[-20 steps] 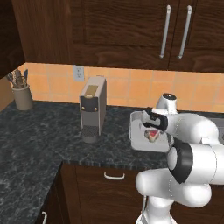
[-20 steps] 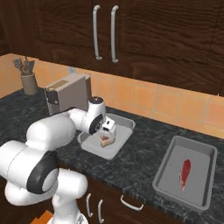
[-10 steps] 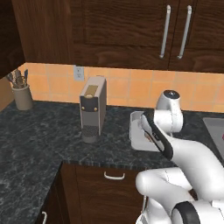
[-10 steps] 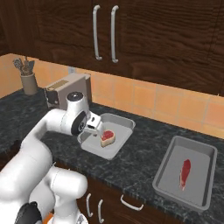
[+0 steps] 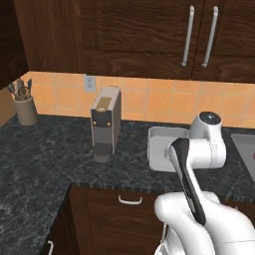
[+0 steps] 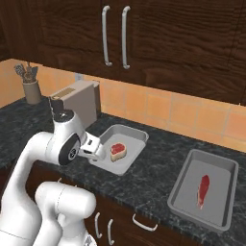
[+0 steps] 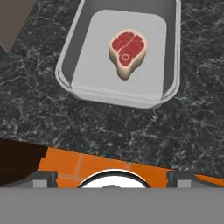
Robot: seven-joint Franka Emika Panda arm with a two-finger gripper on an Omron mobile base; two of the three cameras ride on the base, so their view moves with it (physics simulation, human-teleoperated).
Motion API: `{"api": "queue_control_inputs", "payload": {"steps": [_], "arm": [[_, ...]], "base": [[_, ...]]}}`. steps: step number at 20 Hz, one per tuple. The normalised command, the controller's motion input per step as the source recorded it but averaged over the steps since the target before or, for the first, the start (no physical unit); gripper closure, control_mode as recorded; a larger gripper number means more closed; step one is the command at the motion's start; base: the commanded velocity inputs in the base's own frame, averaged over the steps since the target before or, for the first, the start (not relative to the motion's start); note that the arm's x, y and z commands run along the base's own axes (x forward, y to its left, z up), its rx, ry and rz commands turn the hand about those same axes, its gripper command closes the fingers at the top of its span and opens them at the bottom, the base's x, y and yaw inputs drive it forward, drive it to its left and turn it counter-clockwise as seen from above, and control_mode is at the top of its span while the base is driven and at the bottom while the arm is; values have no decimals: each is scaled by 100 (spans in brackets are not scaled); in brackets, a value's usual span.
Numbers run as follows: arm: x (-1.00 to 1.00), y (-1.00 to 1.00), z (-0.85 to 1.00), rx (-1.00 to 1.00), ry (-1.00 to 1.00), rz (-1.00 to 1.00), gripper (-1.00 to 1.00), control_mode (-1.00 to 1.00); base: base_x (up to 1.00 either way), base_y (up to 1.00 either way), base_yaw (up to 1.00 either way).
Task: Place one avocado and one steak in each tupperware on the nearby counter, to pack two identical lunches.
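Tupperware [image 6: 126,136], a shallow grey tray, sits on the speckled counter [image 6: 158,168] beside the coffee machine [image 6: 79,103], with one steak [image 6: 117,150] lying inside it. A second tray [image 6: 226,192] well to the right holds another steak [image 6: 203,188]. The gripper [image 6: 95,149] hangs over the first tray's near edge, fingers spread wide and empty.

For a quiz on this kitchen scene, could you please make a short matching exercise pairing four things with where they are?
Things:
1. rounded red pale-edged steak
2. long narrow red steak
3. tall grey coffee machine
4. beige utensil holder

Places:
A. far left by the wall
B. in the light-grey tray next to the coffee machine
C. in the right-hand tray
D. between holder and trays

Pairs: 1-B, 2-C, 3-D, 4-A
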Motion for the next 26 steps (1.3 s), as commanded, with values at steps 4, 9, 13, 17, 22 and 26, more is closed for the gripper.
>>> {"api": "queue_control_inputs", "payload": {"steps": [4,9,13,17,22,26], "arm": [[-11,28,-8,-2,10,2,-100,-100],[-51,0,-4,3,-1,0,-100,-100],[-23,0,0,3,-4,0,-100,100],[0,0,0,0,0,0,-100,100],[0,0,0,0,0,0,-100,100],[0,0,0,0,0,0,-100,100]], "base": [[0,0,0],[0,0,0],[-75,-7,-14],[-85,-5,-56],[-44,-8,-69],[-4,-43,-74]]}}
